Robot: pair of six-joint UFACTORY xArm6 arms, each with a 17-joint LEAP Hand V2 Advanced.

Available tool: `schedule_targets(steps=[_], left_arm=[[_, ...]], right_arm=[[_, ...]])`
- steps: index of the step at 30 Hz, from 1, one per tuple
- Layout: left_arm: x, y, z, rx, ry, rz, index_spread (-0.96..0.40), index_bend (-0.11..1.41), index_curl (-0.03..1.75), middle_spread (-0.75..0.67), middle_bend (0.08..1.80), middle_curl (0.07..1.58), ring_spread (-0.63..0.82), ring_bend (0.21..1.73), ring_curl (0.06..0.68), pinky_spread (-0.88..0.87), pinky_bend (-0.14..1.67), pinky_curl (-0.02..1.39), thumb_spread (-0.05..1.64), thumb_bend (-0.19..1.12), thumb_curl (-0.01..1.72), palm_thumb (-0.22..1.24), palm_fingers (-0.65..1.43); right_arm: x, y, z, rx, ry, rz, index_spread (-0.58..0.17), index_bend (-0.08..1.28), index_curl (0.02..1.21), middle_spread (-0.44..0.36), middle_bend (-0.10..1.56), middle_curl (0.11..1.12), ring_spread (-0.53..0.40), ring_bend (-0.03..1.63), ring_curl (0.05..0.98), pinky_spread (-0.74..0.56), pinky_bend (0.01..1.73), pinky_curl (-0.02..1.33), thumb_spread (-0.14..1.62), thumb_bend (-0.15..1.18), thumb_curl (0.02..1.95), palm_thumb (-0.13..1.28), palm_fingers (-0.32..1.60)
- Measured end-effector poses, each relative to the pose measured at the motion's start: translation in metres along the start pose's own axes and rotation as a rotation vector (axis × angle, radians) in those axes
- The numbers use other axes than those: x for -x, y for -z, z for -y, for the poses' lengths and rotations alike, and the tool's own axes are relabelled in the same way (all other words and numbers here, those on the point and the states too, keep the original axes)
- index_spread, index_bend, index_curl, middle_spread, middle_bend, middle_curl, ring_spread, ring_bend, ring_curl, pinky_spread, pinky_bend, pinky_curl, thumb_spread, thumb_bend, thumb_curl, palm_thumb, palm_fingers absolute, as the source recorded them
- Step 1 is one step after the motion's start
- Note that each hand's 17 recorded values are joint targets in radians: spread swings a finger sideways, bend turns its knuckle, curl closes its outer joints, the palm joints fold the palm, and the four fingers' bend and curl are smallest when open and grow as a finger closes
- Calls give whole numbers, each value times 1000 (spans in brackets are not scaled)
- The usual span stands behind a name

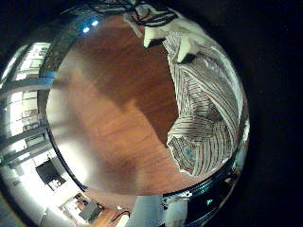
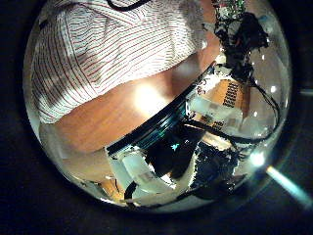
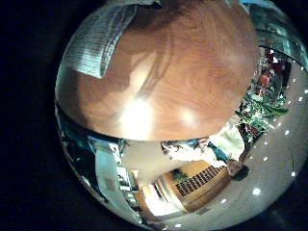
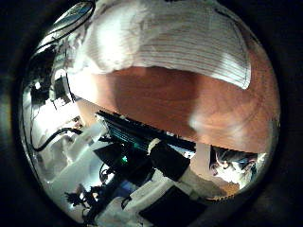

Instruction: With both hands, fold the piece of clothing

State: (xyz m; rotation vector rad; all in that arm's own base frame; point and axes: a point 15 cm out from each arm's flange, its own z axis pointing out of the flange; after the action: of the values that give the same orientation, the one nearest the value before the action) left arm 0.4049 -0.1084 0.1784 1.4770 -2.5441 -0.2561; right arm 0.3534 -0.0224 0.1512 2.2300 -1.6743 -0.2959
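No outside view is given. In the left little finger side palm view a striped garment (image 1: 204,104) runs bunched from the wooden table (image 1: 114,104) up to the left hand's fingers (image 1: 159,38), which are curled on its end. In the left thumb side palm view the garment (image 2: 117,49) fills much of the picture, close to the palm, above the table (image 2: 127,113). The right thumb side palm view shows the garment (image 4: 180,38) lying near on the table (image 4: 180,99).
Bare tabletop spreads beside the garment in the left little finger side palm view. The table's edge (image 2: 147,122) shows in the left thumb side palm view, with robot parts (image 2: 196,147) beyond it. Robot parts (image 4: 142,151) also lie past the table edge in the right thumb side palm view.
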Motion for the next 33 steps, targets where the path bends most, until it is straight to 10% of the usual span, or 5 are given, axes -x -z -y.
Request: schedule_targets(steps=[11, 17, 23, 33], left_arm=[[3, -3, 0, 11, 8, -2, -53, 126, 156, 386, 190, 279, 480, 623, 230, 551, 360, 324, 1018, -54, 175, -60, -70], [1, -8, -4, 32, 11, -3, -46, 143, 184, 346, 197, 291, 460, 640, 233, 543, 343, 317, 1022, -51, 176, -56, -20], [3, -13, -10, 88, 23, -5, -41, 148, 210, 324, 198, 309, 450, 639, 230, 541, 343, 317, 1023, -54, 175, -60, -10], [-4, -26, -10, 125, 23, -8, -39, 148, 235, 330, 189, 315, 449, 655, 232, 540, 349, 317, 1038, -54, 169, -63, -16]], right_arm=[[-4, -27, 7, 72, -12, -42, -264, 174, 300, -38, 320, 391, -44, 605, 288, 244, 420, 273, 1093, -6, 362, 568, 400], [-12, -25, 26, 2, -40, -59, -334, 144, 284, -163, 475, 469, -235, 884, 374, -208, 792, 340, 1096, -5, 382, 662, 1032], [-27, -22, 22, -4, -53, -84, -420, 464, 445, -232, 753, 624, -254, 1039, 484, -351, 999, 458, 1078, 10, 415, 814, 1309], [-78, -13, 0, -21, -132, -113, -406, 878, 725, -225, 1070, 804, -238, 1278, 615, -266, 1270, 628, 1129, 16, 477, 972, 1124]])
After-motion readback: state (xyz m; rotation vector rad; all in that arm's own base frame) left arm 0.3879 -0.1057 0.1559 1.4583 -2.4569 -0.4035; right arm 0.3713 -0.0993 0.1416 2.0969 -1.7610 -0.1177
